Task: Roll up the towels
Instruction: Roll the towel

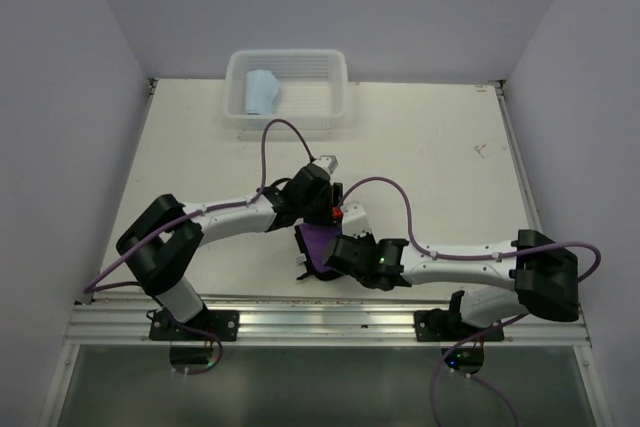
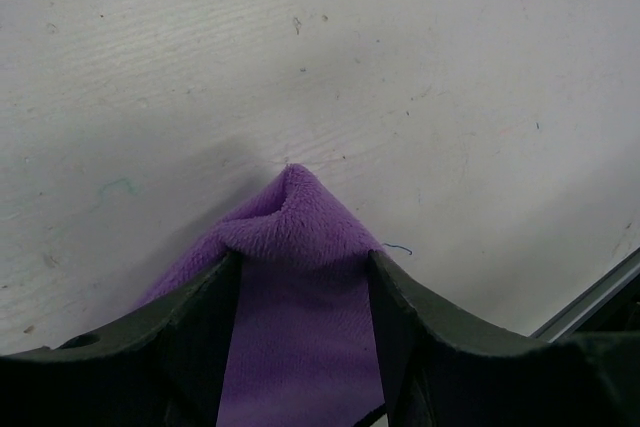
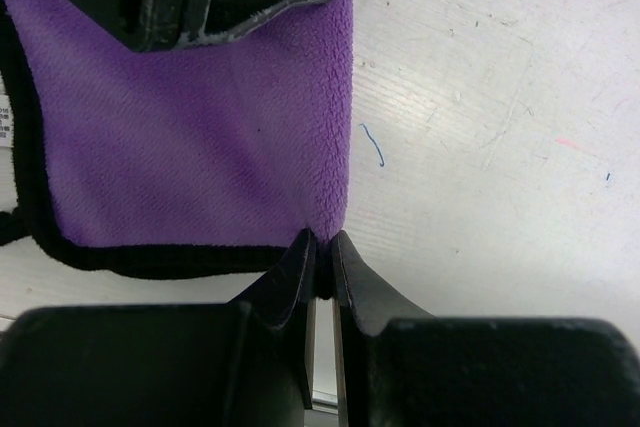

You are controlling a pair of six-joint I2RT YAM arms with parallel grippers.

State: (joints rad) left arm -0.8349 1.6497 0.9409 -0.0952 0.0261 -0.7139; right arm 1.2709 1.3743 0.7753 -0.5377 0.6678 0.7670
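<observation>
Pinching purple towel (image 3: 190,147) at its black-edged near corner w/ fingers (image 3: 365,287) of right gripper (image 3: 322,239), clenched almost together. Straddling a bunched fold of same towel w/ fingers (image 2: 200,317) of left gripper (image 2: 303,259), set apart and touching cloth on both sides; cannot tell if grasping or loose. Lying purple side up on white table (image 3: 500,147), between both arms, near front edge. Further out: light blue towel (image 1: 263,92) inside white basket (image 1: 340,87), left part, at far table edge, well apart from grippers.
</observation>
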